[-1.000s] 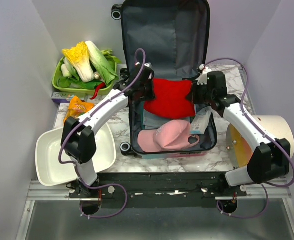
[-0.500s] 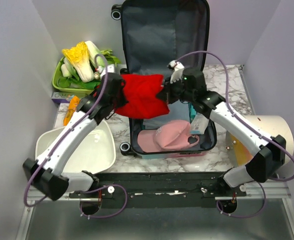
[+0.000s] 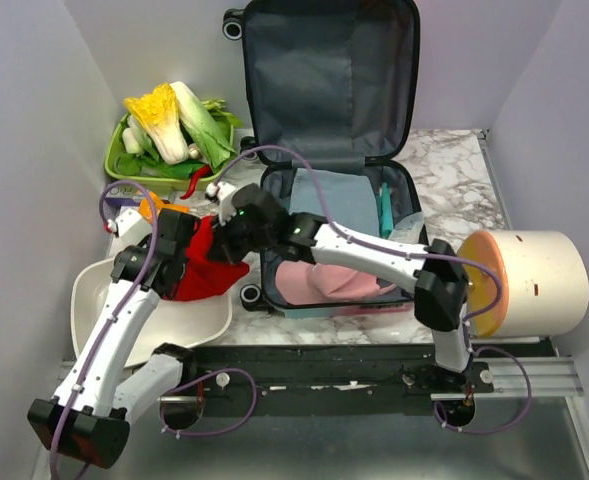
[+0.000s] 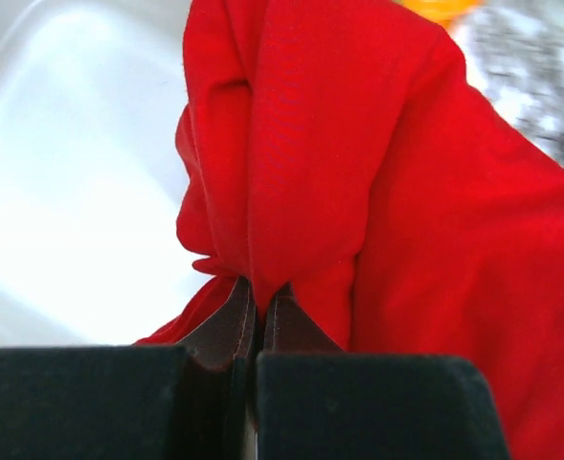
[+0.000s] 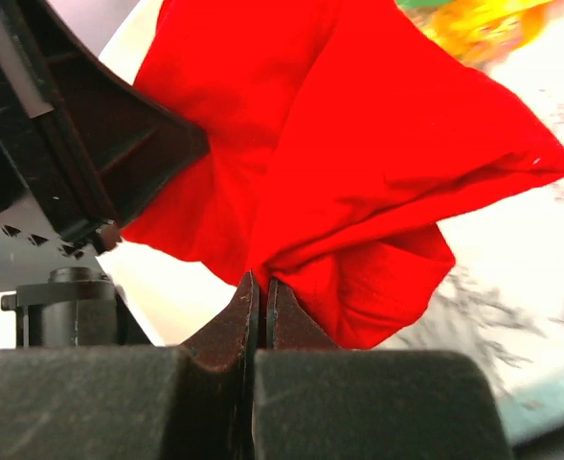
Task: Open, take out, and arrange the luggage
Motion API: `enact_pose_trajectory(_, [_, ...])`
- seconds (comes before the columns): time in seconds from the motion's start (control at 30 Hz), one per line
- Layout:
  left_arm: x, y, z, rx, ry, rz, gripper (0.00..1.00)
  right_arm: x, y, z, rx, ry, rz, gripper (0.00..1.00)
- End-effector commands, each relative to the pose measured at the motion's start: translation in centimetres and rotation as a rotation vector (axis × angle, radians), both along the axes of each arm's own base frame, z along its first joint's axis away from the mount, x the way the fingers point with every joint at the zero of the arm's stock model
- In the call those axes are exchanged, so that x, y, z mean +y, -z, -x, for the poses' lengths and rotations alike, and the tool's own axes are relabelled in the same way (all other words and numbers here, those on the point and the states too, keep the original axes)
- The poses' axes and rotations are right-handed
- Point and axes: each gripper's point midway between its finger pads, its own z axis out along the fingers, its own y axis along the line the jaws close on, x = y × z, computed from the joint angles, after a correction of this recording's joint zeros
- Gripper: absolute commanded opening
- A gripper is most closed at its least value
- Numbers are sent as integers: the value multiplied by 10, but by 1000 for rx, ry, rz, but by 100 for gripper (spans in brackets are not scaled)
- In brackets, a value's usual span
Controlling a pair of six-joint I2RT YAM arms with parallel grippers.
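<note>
While left gripper [image 4: 259, 292] and right gripper [image 5: 260, 287] both clamp red cloth [image 3: 202, 265], jaws pressed tight on its folds, cloth hangs over white basin [image 3: 99, 320] at left table edge. Open luggage [image 3: 334, 90] lies mid-table on white marble top [image 3: 444, 170], lid raised toward back wall [image 3: 154, 40]. Pale walls box scene on three sides. Green basket [image 3: 114, 160] of vegetables in back left corner; cream cylinder [image 3: 539, 280] on its side at right.
</note>
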Motion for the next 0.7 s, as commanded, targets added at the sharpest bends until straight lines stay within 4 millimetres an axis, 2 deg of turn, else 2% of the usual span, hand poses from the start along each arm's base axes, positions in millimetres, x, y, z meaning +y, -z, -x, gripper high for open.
enact_pose_trajectory(0.0, [41,14,38,28,-251,-65,0,42,20,36,28,-54,26,1])
enact_pose_trajectory(0.07, [49,14,54,-15,-327,-49,0,52,31,56,33,-87,48,1])
enact_pose_trajectory(0.23, [60,27,72,-110,-390,-31,0,61,75,74,100,-61,114,1])
enact_pose_trajectory(0.3, [58,25,69,-136,-381,-16,0,63,89,72,124,-44,128,1])
enact_pose_trajectory(0.37, [60,25,69,-140,-388,-21,0,64,104,61,101,7,152,1])
enact_pose_trajectory(0.53, [57,39,67,-82,-402,-25,1,61,119,48,78,83,187,1])
enact_pose_trajectory(0.63, [59,43,72,-51,-447,-33,15,59,131,47,83,95,209,1])
enact_pose_trajectory(0.67, [63,43,78,-35,-464,-52,23,59,134,47,85,95,218,1])
